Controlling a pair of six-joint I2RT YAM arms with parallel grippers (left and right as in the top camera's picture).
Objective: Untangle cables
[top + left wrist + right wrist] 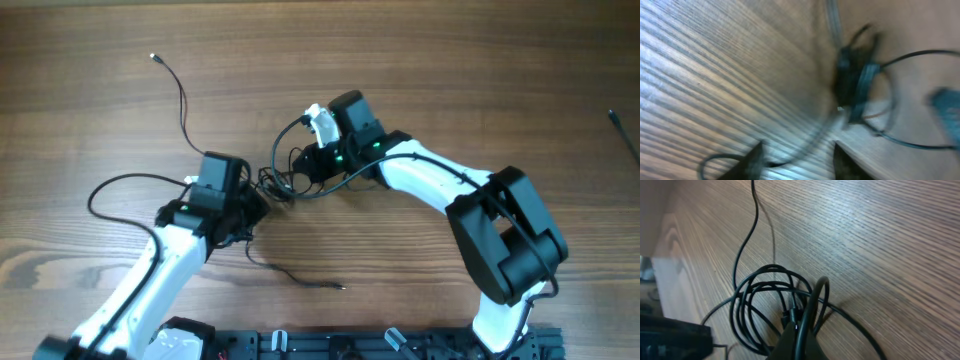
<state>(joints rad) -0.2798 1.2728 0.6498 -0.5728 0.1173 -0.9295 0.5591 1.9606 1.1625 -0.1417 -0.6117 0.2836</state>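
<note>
Pulling the knot (pixel 280 180) apart looks like the step in hand, since both arms meet over it. The right pincer (pixel 797 339) is clenched on one strand of the cables (pixel 762 305). A loop rises straight out of its closed tips, and the coiled bundle hangs above the table (pixel 880 235) just ahead of them and to their left.

The left pincer (pixel 797 156) is released, its fingers (pixel 754 161) standing apart with a thin strand crossing the gap between them. That picture is blurred, so I cannot tell whether the strand touches either finger. The knot sits ahead of those tips and off to their right.

From above, the bundle lies between the two pincers. One loose end runs far beyond the left pincer to a tiny plug (pixel 152 57), and another trails back beside its wrist.

To do this well, I judge the left pincer should close on a single strand rather than a bunch, low to the wood and near the knot. The two should then draw apart slowly along the table, checking that the loops open rather than cinch. If they tighten, ease off and take another strand. The wire looks thin, and a hard tug could slip it free.
</note>
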